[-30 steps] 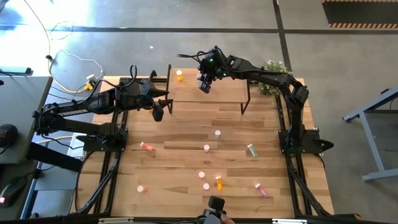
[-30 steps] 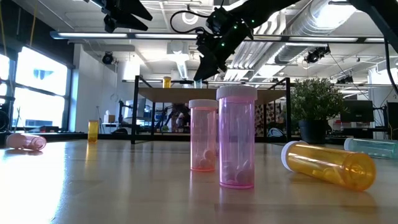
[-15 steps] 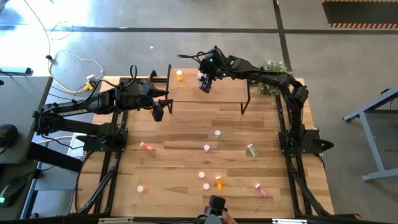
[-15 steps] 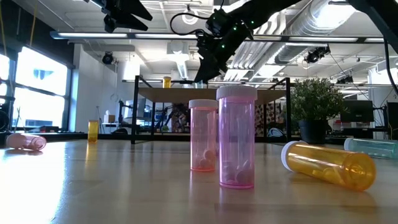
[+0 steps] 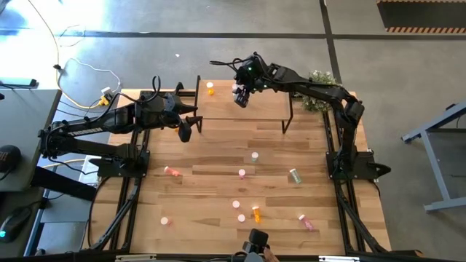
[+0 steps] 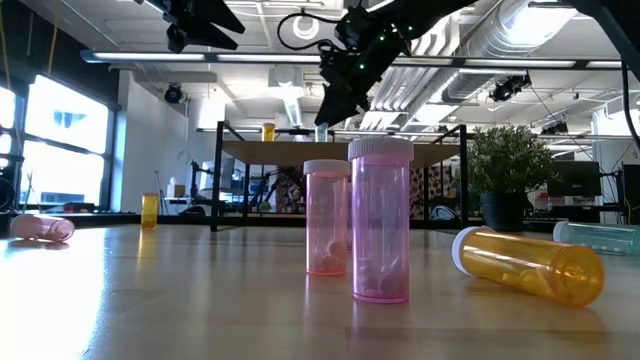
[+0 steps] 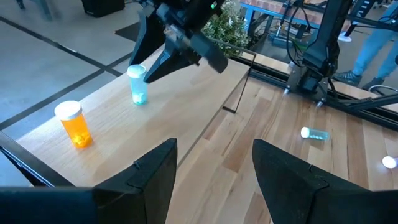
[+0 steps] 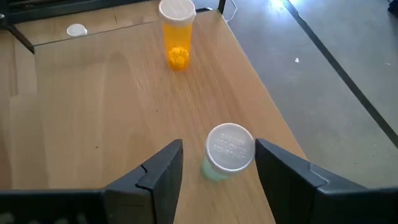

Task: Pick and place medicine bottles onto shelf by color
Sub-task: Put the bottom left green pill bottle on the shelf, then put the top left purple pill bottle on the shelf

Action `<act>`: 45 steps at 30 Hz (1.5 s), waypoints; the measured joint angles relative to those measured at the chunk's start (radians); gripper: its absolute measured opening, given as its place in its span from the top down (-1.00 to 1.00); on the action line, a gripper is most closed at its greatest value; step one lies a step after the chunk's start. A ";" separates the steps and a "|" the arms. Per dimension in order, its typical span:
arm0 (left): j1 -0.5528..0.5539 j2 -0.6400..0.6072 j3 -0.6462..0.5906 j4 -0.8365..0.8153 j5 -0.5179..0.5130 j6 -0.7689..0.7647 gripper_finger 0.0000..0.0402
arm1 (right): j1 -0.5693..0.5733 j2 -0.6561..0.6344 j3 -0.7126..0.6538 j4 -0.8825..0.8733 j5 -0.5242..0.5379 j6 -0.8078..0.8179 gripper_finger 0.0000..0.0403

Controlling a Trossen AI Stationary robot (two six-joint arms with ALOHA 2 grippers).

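The shelf (image 5: 244, 109) stands at the table's far side. On it an orange bottle (image 5: 210, 89) stands upright near the left far corner, and a pale green bottle (image 8: 227, 151) stands upright near the far edge. My right gripper (image 8: 217, 163) hangs open just above the green bottle (image 7: 137, 84), one finger on each side of its white cap. My left gripper (image 7: 214, 168) waits open beside the shelf's left end (image 5: 186, 131). Several pink bottles, two orange ones (image 5: 256, 213) and two green ones (image 5: 295, 175) stand or lie on the table.
A potted plant (image 5: 317, 80) sits at the far right corner beside the shelf's right end. In the low view two upright pink bottles (image 6: 380, 220) and a lying orange one (image 6: 530, 265) are close to the near edge. Bare wood lies between the shelf and the scattered bottles.
My right gripper has risen a little above the shelf and drifted slightly toward the far edge. The bottles on the shelf have stayed where they were.
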 joint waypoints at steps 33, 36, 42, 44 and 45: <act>-0.290 -0.021 -0.179 0.281 0.088 -0.017 0.02 | 0.191 -0.427 0.000 -0.162 0.015 0.461 0.05; -0.336 -0.017 -0.239 0.347 0.087 -0.018 0.02 | 0.244 -0.444 0.000 -0.168 0.014 0.511 0.05; -0.403 0.000 -0.318 0.483 0.086 -0.044 0.02 | 0.363 -0.460 0.000 -0.226 0.054 0.580 0.05; -0.420 -0.002 -0.319 0.503 0.085 -0.048 0.02 | 0.405 -0.460 0.001 -0.270 0.084 0.593 0.05; -0.428 -0.004 -0.318 0.508 0.084 -0.053 0.02 | 0.426 -0.460 0.001 -0.297 0.101 0.599 0.05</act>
